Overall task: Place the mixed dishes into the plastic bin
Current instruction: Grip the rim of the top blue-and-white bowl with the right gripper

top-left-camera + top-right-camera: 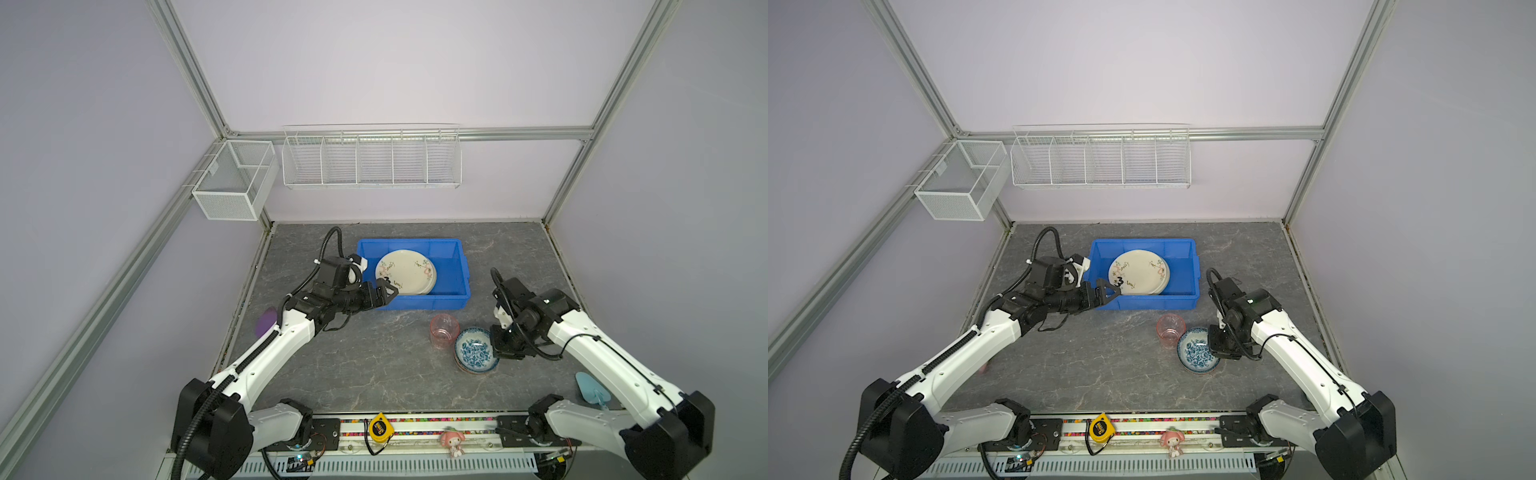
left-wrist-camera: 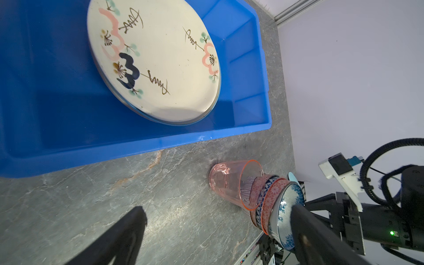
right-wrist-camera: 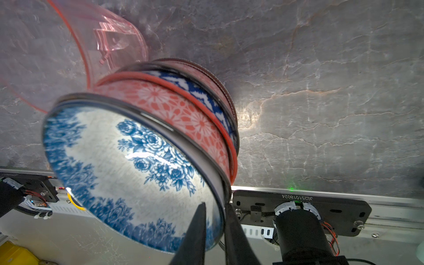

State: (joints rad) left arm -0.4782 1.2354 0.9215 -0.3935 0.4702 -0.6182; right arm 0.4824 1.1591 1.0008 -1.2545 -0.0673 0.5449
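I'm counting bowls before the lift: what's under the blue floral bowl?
Under the floral bowl sit three nested ones: a red bowl, a blue-and-white bowl, then a pinkish bowl lowest. Only their outer bands show; their insides are covered.

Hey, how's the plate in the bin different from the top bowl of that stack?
The plate lies in the bin; the bowl tops a stack on the table. The plate is cream, wide and flat; the bowl blue-flowered, smaller and deeper. No gripper touches the plate; the right gripper straddles the bowl's rim. Both are round and patterned.
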